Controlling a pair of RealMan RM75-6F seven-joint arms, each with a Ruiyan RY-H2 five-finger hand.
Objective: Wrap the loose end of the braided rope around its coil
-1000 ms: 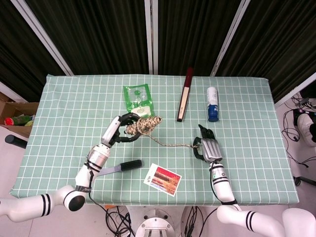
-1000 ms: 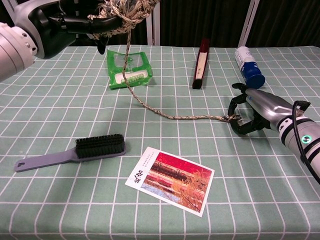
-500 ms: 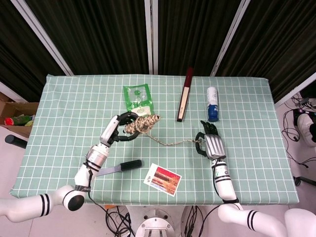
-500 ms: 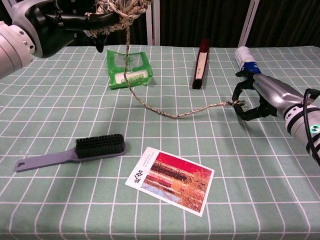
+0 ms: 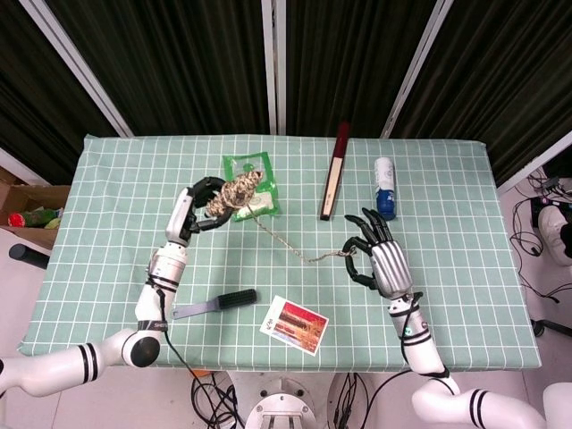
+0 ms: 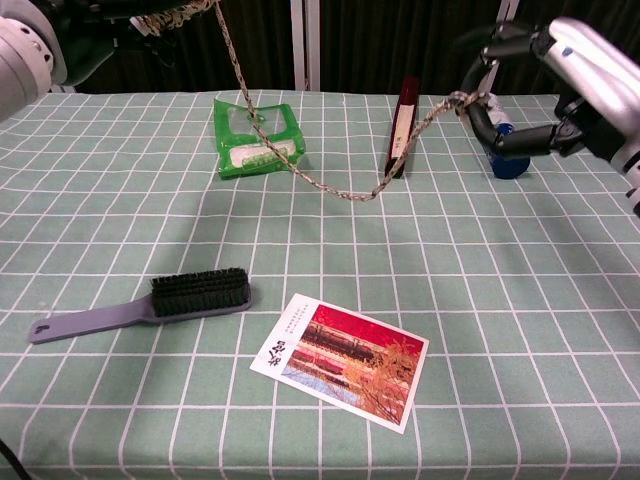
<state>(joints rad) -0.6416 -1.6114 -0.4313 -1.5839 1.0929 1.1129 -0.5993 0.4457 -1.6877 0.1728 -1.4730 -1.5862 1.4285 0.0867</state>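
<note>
My left hand [image 5: 198, 202] holds the tan braided rope coil [image 5: 238, 191] up above the table, over the green packet. In the chest view only the coil's lower edge [image 6: 175, 14] shows at the top left. The loose rope end [image 5: 290, 248] hangs from the coil, sags in the air above the cloth, then rises to my right hand [image 5: 375, 255]. That hand [image 6: 540, 90] pinches the rope's tip between thumb and a finger, other fingers spread, lifted above the table in front of the bottle.
A green packet [image 5: 249, 179] lies under the coil. A dark red flat stick [image 5: 334, 175] and a white and blue bottle [image 5: 385, 189] lie at the back right. A grey brush [image 6: 150, 303] and a red postcard [image 6: 345, 359] lie at the front.
Both hands have risen. The left carried the coil up and back-left over the green packet. The right lifted the rope tip off the table, so the rope now hangs between them.
</note>
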